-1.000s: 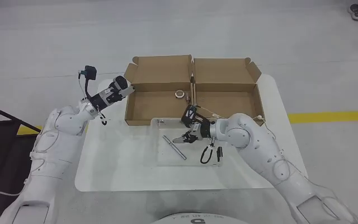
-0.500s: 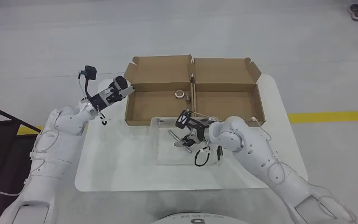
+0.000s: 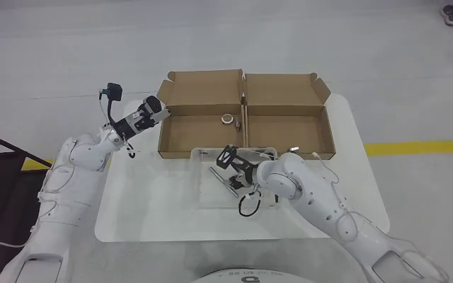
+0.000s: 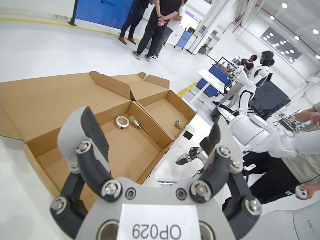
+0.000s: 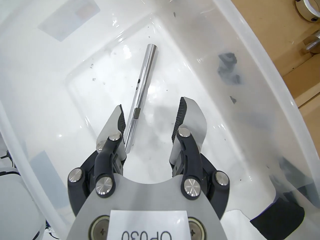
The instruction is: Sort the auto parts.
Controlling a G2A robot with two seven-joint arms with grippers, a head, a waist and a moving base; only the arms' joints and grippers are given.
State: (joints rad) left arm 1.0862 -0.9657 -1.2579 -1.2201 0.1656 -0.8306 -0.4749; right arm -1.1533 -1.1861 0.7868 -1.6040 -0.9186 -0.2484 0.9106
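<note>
Rod point(image 5: 142, 88): slim, straight, polished metal, with two tiny holes at mid-length and a small dark notch nearer one end, lying flat on the floor of the clear plastic bin point(image 5: 250, 46). The right gripper point(image 5: 152, 104) is about half open above it. The notched end lies between the fingers, just beside one and apart from the other, and the rest projects past the fingertips. The left gripper point(image 4: 153, 116), spread wide and empty, hangs beside the cardboard box point(image 4: 62, 148) holding a metal ring point(image 4: 121, 121).
</note>
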